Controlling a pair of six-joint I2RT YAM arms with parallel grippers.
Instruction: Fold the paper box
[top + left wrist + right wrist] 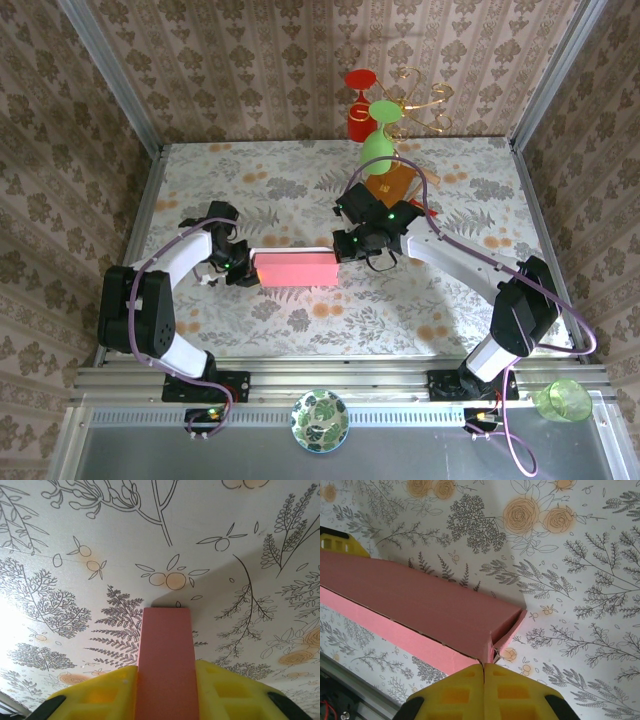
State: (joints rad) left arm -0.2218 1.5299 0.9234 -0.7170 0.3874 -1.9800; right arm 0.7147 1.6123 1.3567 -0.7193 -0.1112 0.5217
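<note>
Step looks like end-flap closing: my left gripper (165,672) clamps the paper box (296,268), right gripper (484,667) pinched shut on its far corner; next needs that flap (509,626) tucked in.

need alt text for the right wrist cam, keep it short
The right gripper, its yellow fingers closed together at the bottom edge, pinches one corner of a long pink paper box. The box runs away toward the upper left, with a floral tablecloth behind it.
</note>
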